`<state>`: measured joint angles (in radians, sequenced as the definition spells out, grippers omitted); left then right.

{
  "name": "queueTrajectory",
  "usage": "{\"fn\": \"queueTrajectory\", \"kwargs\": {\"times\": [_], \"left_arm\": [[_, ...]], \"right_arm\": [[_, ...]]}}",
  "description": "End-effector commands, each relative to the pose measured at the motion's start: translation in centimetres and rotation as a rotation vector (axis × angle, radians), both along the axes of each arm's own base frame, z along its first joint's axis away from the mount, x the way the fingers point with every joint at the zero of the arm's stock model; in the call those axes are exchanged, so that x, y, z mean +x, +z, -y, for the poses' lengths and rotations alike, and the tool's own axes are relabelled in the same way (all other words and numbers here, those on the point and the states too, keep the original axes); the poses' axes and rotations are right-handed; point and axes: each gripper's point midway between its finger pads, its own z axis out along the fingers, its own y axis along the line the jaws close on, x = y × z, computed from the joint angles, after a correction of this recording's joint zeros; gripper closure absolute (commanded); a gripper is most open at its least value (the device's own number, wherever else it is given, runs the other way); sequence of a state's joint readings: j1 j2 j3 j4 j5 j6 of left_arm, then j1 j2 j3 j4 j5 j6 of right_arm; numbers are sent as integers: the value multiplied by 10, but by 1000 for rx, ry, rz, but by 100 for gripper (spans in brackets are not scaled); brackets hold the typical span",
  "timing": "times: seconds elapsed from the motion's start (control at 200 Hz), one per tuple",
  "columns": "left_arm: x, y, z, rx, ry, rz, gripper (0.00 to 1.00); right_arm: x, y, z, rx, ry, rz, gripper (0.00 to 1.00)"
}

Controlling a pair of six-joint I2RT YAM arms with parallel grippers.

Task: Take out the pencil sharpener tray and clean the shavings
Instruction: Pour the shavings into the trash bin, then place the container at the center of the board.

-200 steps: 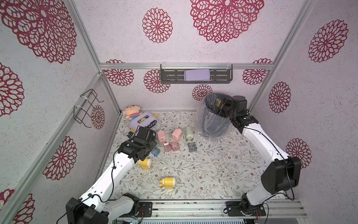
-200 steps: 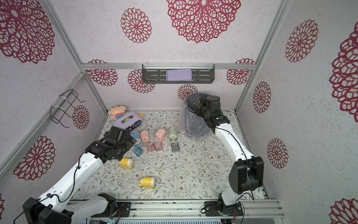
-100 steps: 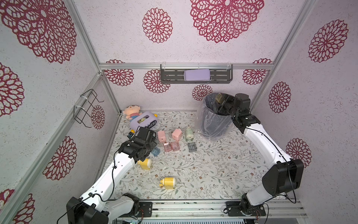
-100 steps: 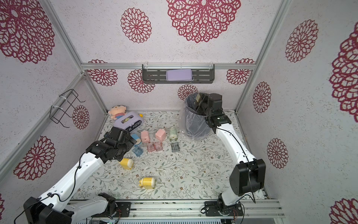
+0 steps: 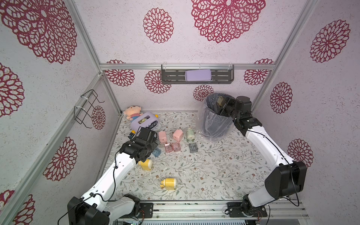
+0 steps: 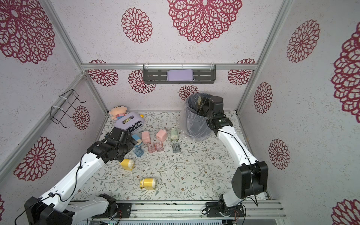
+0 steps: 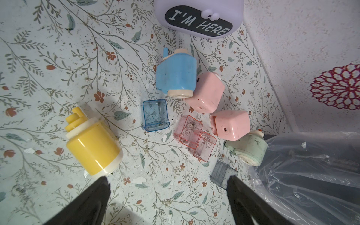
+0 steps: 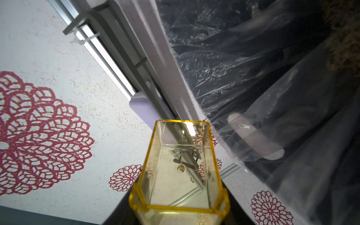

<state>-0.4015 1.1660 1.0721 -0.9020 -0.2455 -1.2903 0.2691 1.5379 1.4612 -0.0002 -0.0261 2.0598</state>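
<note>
The only writing I can read is white lettering on a black plate on the lavender box (image 7: 198, 23) near the desk's far left corner: the left wrist view gives it whole, "I'M HERE", while in a top view (image 5: 153, 123) only "HERE" shows. The yellow tray (image 8: 181, 171) is a small see-through amber tub with a thicker yellow rim, clear enough that the wall's red flower pattern shows through it. The right claw (image 5: 224, 105) is pinching it by one end at the mouth of the grey bin (image 5: 214, 124), which wears a clear plastic liner and stands at the far right corner of the floral desk (image 5: 214, 165). In both top views the tray is only a small yellowish patch inside the bin's rim; its shape and clearness come from the right wrist view alone. The left claw (image 7: 167, 181) hangs spread wide, gripping nothing, over the left side of the desk. Its camera shows a yellow sharpener (image 7: 93, 144) on its side, a blue sharpener (image 7: 176, 75), two pink sharpeners (image 7: 206, 93), a pale green one (image 7: 249, 148), and loose trays: a blue tray (image 7: 154, 115), two pink trays (image 7: 190, 129) touching each other, and a grey tray (image 7: 222, 173). The blue sharpener is largely hidden by the left arm in a top view.
</note>
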Motion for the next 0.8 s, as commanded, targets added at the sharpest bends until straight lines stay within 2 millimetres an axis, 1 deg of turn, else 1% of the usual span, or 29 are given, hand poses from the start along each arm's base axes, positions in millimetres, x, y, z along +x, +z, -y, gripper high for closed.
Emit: {"fn": "queueTrajectory", "kwargs": {"times": [0.0, 0.1, 0.175, 0.25, 0.3, 0.35, 0.41, 0.525, 0.595, 0.665, 0.695, 0.796], "left_arm": [[-2, 6, -1, 0, 6, 23, 3], [-3, 6, -2, 1, 9, 21, 3], [-4, 6, -3, 2, 11, 21, 3], [-5, 8, -4, 3, 12, 26, 3], [-7, 9, -5, 8, 13, 29, 3], [-8, 12, -6, 10, 8, 35, 3], [-8, 16, -8, 20, 3, 49, 3], [-11, 26, -13, 45, -8, 83, 2], [-15, 30, -18, 63, -9, 96, 3], [-20, 34, -24, 81, -2, 101, 3], [-22, 35, -26, 87, 2, 105, 3], [-27, 40, -32, 102, 14, 115, 3]], "right_arm": [[-9, 12, 3, -14, -7, 41, 67], [-8, -8, 0, -5, 6, 14, 67], [-7, -10, -2, -11, 17, 17, 67], [-7, 1, -4, -32, 28, 50, 67], [-6, 13, -3, -58, 33, 87, 67], [-6, 27, -6, -85, 51, 129, 67], [-7, 48, -8, -132, 70, 206, 67], [-17, 87, -16, -295, 117, 337, 67], [-27, 102, -24, -397, 155, 406, 66], [-39, 108, -34, -496, 200, 471, 66], [-45, 108, -40, -538, 223, 496, 66], [-64, 99, -64, -679, 320, 583, 66]]}}
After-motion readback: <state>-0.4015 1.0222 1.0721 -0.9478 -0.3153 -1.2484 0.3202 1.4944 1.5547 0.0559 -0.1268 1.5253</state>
